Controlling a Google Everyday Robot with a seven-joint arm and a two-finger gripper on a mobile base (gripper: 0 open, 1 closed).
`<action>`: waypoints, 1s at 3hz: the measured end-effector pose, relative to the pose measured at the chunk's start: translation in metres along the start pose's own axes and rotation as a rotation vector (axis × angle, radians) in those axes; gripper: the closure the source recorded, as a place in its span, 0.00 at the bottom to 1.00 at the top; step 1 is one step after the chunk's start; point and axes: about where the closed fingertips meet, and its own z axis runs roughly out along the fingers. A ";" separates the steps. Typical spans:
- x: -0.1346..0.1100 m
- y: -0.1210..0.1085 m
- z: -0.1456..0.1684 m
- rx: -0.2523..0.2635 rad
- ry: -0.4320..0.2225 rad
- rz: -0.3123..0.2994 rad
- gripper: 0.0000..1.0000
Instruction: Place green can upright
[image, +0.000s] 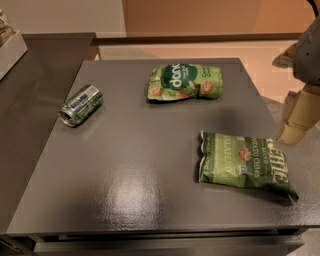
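The hand (296, 122) hangs off the right edge of the bench (125, 165), wide open, with the near bag (245, 165) closest, the far bag (184, 82) beyond, and the can (81, 105) lying on its side near the left edge.

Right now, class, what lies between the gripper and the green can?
In the camera view, only bare table: the line from the gripper at the right edge to the green can runs between the upper snack bag and the lower snack bag.
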 end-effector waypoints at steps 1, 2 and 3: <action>0.000 0.000 0.000 0.002 0.000 0.000 0.00; -0.013 -0.005 0.002 0.007 -0.032 -0.032 0.00; -0.044 -0.019 0.007 0.024 -0.079 -0.112 0.00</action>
